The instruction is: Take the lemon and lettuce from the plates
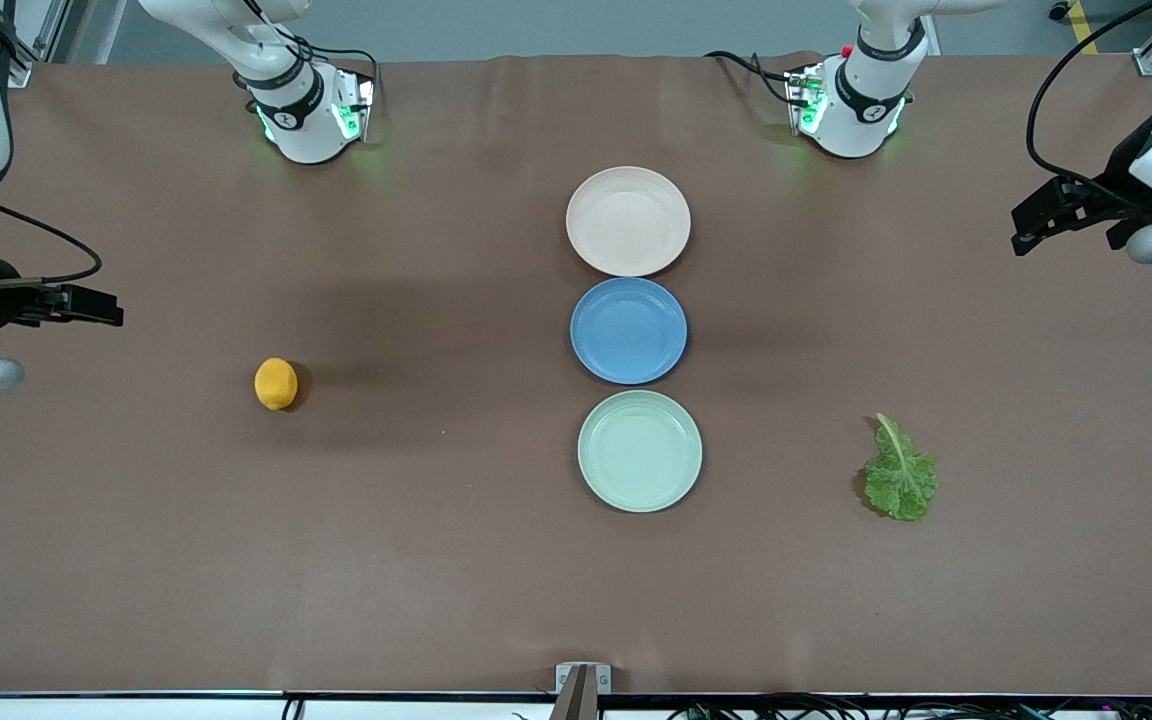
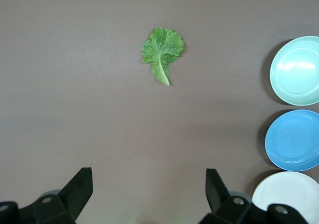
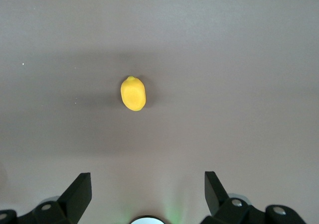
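The lemon (image 1: 276, 384) lies on the bare brown table toward the right arm's end, on no plate; it also shows in the right wrist view (image 3: 133, 93). The lettuce (image 1: 899, 470) lies flat on the table toward the left arm's end, beside the mint green plate (image 1: 640, 451), and shows in the left wrist view (image 2: 162, 50). The beige-pink plate (image 1: 628, 220) and the mint plate (image 2: 297, 70) are both empty. My right gripper (image 1: 114, 306) is open and empty, held up at the right arm's end (image 3: 148, 180). My left gripper (image 1: 1019, 231) is open and empty at the left arm's end (image 2: 149, 176).
An empty blue plate (image 1: 628, 330) sits between the two other plates in a row down the table's middle. The arm bases (image 1: 306, 110) stand along the table's edge farthest from the front camera. A small bracket (image 1: 582, 680) sits at the nearest edge.
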You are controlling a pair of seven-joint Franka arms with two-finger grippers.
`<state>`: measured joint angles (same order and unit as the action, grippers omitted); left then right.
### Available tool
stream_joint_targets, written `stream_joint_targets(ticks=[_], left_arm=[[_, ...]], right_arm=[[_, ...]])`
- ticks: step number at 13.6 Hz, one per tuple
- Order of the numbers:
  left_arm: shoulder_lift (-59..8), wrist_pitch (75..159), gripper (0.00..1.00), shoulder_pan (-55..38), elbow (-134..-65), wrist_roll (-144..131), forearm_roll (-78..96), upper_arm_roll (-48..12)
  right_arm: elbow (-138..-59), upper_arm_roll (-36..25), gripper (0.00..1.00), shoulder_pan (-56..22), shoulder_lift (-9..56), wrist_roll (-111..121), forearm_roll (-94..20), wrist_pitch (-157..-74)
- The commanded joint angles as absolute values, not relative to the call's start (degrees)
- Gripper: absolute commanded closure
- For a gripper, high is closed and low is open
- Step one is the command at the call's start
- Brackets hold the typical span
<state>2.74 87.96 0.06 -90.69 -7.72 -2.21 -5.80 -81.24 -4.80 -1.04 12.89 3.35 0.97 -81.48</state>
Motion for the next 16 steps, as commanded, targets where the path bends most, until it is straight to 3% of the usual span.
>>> stream_joint_targets(ticks=[1,9,16], left_arm=[[3.78,88.33,0.00,0.00,-91.49,-8.26,-1.41,-5.71],[2.90,88.68,0.00,0.00,-89.91,-7.56,-2.20,-5.54],[2.81,88.51,0.00,0.00,-89.38,-7.29,-2.20,-5.54]], right_arm=[[-87.69,-4.04,0.00,0.00,6.53,2.72,0.70,-83.48],[-97.64,-3.87,0.00,0.09,-3.16,2.72,0.88,-89.64],[-98.09,-3.69,0.00,0.53,-4.83,2.90,0.88,-90.35]])
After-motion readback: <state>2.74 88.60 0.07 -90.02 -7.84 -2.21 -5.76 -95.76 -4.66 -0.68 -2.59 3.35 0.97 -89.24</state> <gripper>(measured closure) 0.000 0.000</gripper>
